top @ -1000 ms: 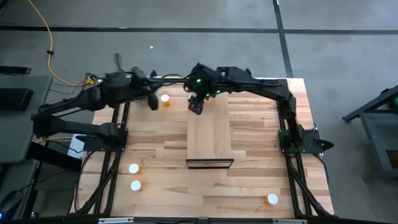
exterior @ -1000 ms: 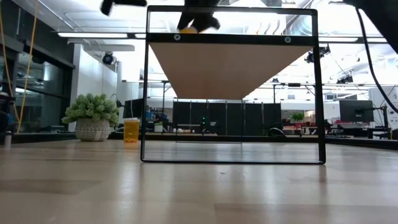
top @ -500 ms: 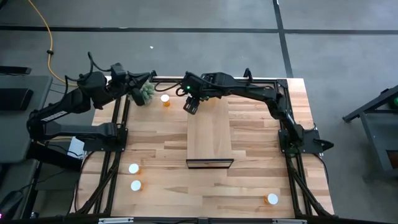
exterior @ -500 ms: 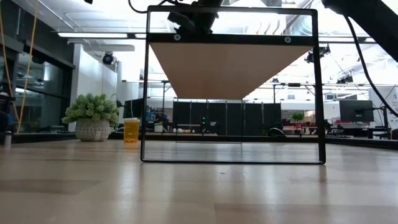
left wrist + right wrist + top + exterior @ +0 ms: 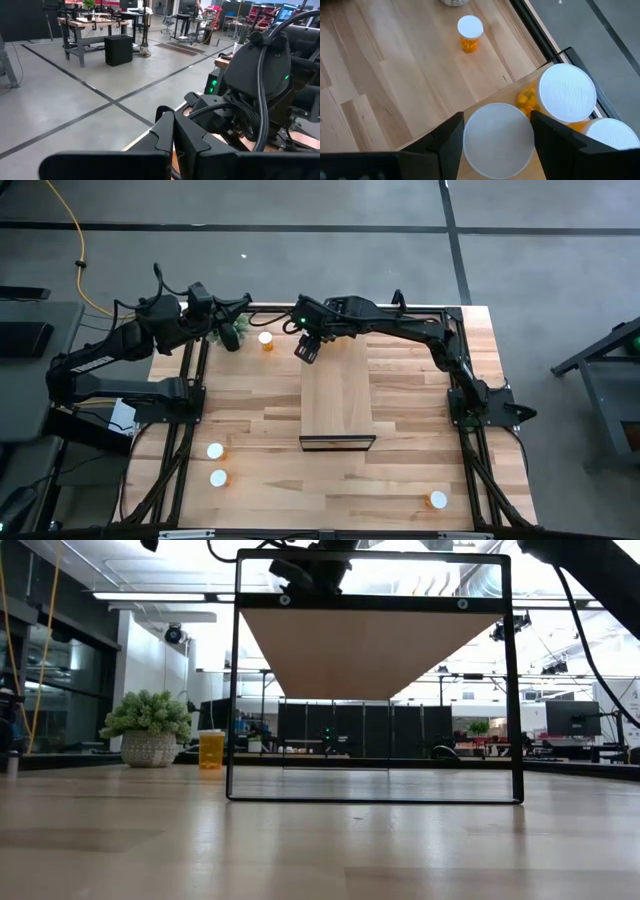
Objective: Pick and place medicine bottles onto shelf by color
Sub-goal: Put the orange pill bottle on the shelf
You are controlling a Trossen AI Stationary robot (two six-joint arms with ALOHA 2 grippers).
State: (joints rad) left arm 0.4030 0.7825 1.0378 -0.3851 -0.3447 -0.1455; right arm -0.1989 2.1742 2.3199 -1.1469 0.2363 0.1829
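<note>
Striped butcher-block wooden tabletop (image 5: 260, 420) carries a long pale plain-wood raised shelf (image 5: 336, 402) w/ dark metal end edge, standing mid-table on a thin black frame. Directly on the tabletop: one tiny orange pill bottle w/ round white cap (image 5: 266, 340) near the far edge, just beside a small green bushy plant in a pale pot (image 5: 147, 727); two more white-capped bottles (image 5: 216, 464) close together near the front left; a fourth (image 5: 437, 500) alone at front right, well apart from the rest. On the shelf's far end, at least two white-capped orange bottles (image 5: 567, 95) stand close together.
</note>
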